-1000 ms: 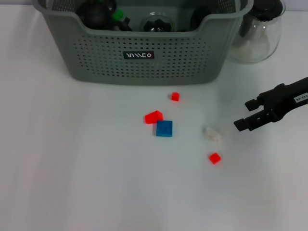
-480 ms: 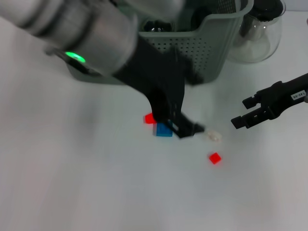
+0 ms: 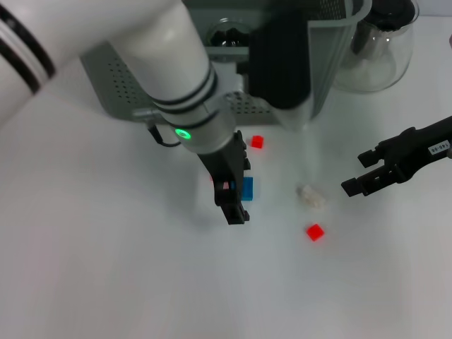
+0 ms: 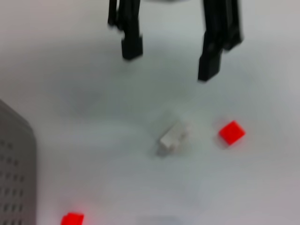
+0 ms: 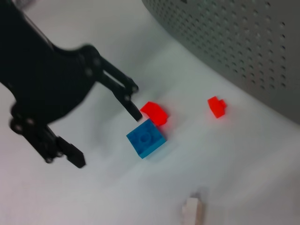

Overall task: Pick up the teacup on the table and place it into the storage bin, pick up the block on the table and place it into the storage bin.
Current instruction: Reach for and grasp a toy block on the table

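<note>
From the head camera, the left gripper (image 3: 236,189) hangs spread wide and empty over the blue block (image 3: 246,188), just in front of the bin (image 3: 325,56). In the right wrist view, its fingers (image 5: 130,104) are just short of that block. The right gripper (image 3: 366,171), open and empty, waits well right of it.

The white table (image 3: 106,282) carries everything here. At its far edge stands the grey-green bin (image 3: 325,78), with a clear glass teapot (image 3: 378,60) just beside it on the right. In front of the bin lie loose blocks: a small red cube (image 3: 257,142) nearest the bin, a blue block (image 3: 247,188) partly hidden by the left arm, a red block (image 5: 155,112) touching the blue one, a white block (image 3: 311,195) further right, and another red cube (image 3: 315,232) near the white one.
</note>
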Motion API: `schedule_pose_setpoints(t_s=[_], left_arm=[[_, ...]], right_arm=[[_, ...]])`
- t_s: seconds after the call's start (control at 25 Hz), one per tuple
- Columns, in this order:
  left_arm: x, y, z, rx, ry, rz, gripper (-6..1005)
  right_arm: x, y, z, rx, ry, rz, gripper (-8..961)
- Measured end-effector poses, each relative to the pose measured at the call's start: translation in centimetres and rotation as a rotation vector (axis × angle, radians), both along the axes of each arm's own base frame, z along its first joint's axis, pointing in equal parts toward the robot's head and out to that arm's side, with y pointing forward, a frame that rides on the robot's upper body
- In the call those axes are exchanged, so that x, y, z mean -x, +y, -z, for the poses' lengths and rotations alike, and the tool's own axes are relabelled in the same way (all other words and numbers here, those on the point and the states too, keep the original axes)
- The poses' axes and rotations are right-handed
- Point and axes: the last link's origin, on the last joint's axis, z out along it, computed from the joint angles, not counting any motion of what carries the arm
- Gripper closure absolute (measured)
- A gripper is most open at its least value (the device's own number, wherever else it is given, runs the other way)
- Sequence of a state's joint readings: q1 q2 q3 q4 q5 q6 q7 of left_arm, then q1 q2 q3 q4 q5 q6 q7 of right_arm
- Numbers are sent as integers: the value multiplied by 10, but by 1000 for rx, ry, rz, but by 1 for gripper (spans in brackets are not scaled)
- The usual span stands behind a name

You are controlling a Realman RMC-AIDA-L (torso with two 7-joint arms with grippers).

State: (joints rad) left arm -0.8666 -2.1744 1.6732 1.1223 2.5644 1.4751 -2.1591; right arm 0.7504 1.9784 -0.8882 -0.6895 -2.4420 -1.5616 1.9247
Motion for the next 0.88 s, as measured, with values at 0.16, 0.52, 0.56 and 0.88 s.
schedule_pose_setpoints(t_s=[0.16,0.52,0.56,0.88], left_arm=[[2,0,16,-14,38,15,124],[1,8,32,-60,61,47,125],[2,9,32,-62,65,46,125],[9,12,36,-67,90,43,126]], right_arm=[[0,0,0,-3,-1,-1,38],[-1,1,1,-5,-1,-5,38],[-1,1,1,-5,-1,-5,38],[-1,0,1,-7,-2,-5,39]])
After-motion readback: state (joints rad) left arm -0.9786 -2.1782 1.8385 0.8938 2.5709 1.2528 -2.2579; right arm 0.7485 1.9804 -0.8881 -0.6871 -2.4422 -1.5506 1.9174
